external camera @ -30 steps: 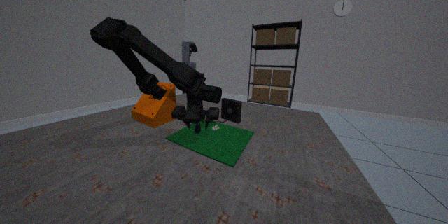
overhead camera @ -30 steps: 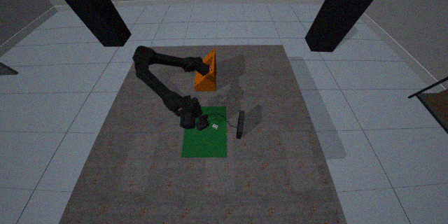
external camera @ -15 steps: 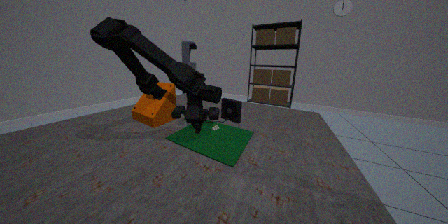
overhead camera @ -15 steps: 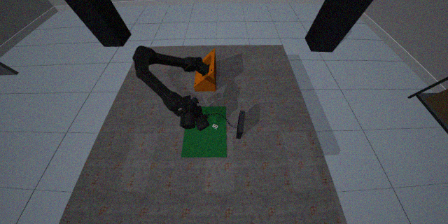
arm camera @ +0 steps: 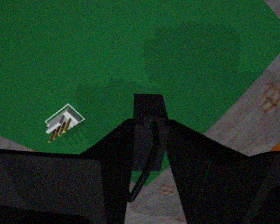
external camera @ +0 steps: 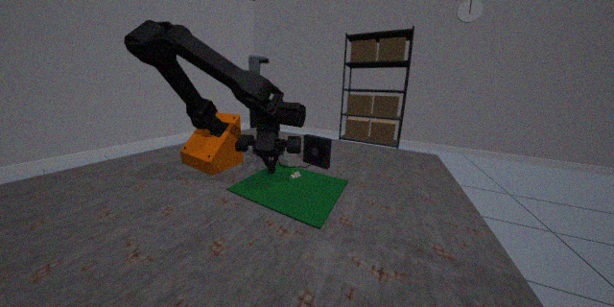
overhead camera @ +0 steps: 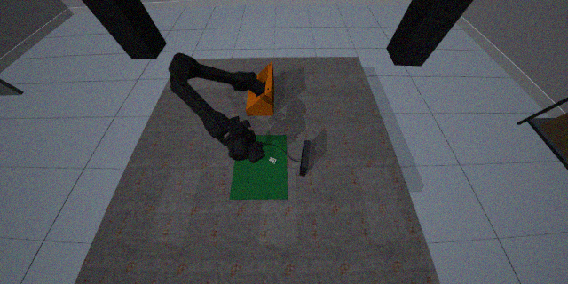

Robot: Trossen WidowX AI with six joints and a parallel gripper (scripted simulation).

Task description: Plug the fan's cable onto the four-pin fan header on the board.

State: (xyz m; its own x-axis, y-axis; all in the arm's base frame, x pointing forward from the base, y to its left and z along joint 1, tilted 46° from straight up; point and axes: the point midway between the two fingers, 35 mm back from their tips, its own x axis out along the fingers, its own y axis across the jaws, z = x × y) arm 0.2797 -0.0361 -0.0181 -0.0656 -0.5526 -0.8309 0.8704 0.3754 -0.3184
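Gripping plug point(arm camera: 149, 135), fingers nearly shut, nr grn board's point(overhead camera: 262, 182) point(external camera: 299, 197) point(arm camera: 101, 45) edge, header point(overhead camera: 272, 160) point(external camera: 292, 176) point(arm camera: 66, 120) apart.

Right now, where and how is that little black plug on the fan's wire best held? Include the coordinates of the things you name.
Probably by its two long sides, from above, as the end effector point(overhead camera: 257, 156) point(external camera: 271, 171) point(arm camera: 148, 127) does now. The plug point(arm camera: 149, 106) is a narrow block, so its flanks suit two fingers, and the cable point(overhead camera: 284, 148) point(arm camera: 153, 155) leaves from its top face, best left unpinched.

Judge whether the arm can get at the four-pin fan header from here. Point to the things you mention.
Probably yes: the header point(overhead camera: 272, 160) point(external camera: 295, 175) point(arm camera: 65, 123) stands uncovered beside the gripper point(overhead camera: 257, 153) point(external camera: 271, 171) point(arm camera: 150, 120), which grips the plug point(arm camera: 149, 106); nothing visible blocks the short way over.
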